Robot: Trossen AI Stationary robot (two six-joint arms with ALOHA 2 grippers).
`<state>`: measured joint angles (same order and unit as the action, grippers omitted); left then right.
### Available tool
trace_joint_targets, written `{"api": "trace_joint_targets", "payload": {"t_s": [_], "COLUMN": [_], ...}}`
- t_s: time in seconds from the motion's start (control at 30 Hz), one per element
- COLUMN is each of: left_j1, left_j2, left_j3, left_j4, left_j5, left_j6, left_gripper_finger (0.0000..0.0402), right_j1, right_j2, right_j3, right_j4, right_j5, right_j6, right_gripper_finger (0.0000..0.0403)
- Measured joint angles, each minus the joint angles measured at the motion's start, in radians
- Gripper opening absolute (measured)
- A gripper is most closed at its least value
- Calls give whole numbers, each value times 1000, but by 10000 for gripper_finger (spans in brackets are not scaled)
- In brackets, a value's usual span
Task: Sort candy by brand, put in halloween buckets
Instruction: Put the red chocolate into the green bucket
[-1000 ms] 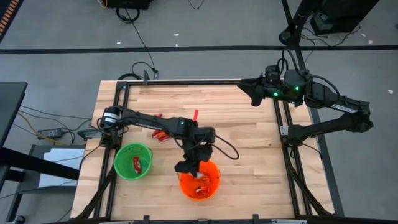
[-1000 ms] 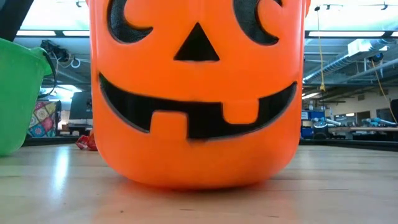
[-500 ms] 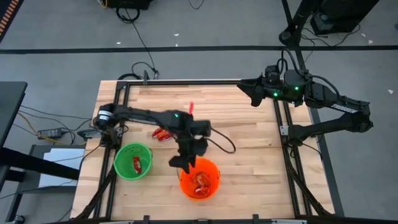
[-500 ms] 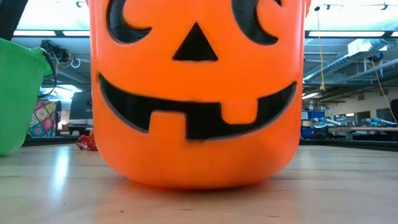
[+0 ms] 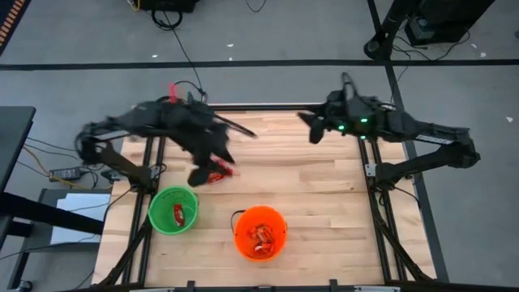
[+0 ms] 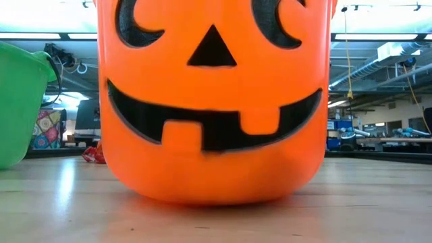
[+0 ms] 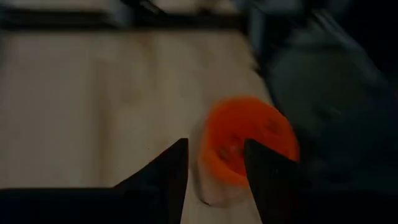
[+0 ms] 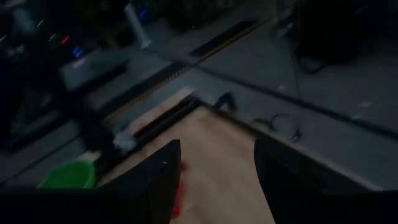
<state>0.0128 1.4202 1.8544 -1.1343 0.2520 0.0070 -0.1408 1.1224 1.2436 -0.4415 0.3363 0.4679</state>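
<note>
Two buckets stand on the wooden counter [image 5: 324,203] in the lower part of the high view. The green bucket [image 5: 173,210] sits at lower left and holds red-wrapped candy [image 5: 178,214]. The orange bucket [image 5: 260,232] stands just right of it, near the bottom centre, apart from the green one, with a heap of orange and white pieces [image 5: 261,236] inside. In the low view the orange bucket fills most of the frame with its black jack-o'-lantern face, and the green bucket shows at the left edge.

A small cluster of loose red candy [image 5: 215,173] lies on the counter above the green bucket, left of centre. In the low view a red piece shows between the two buckets, farther back.

The left tool [image 5: 199,172] is blurred in the high view and hangs over the counter just beside the loose red cluster. In the left wrist view its two dark fingers [image 7: 168,180] stand apart with nothing between them, and the orange bucket shows beyond them.

The right tool [image 5: 310,127] is near the counter's upper edge, right of centre, well apart from both buckets. In the right wrist view its fingers [image 8: 163,180] stand wide apart and hold nothing; the green bucket appears at lower left of that frame.
</note>
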Motion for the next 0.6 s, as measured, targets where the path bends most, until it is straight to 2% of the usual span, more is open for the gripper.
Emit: {"api": "trace_joint_targets", "payload": {"t_s": [0.2,0.33,0.47,0.6], "left_j1": [0,0,0,0], "left_j2": [-141,-206,-235,-244], "left_j3": [1,0,0,0], "left_j4": [46,43,28,-30], "left_j5": [-405,-647,-752,-787], "left_j6": [-99,-145,-150,-196], "left_gripper_finger": [160,160,160,160], "right_j1": [-45,-81,-128,-167], "right_j2": [210,345,469,596], "right_j3": [0,0,0,0], "right_j4": [158,358,597,740], "right_j5": [-336,-444,-618,-792], "right_j6": [8,31,99,226], "right_gripper_finger": [215,215,215,215]}}
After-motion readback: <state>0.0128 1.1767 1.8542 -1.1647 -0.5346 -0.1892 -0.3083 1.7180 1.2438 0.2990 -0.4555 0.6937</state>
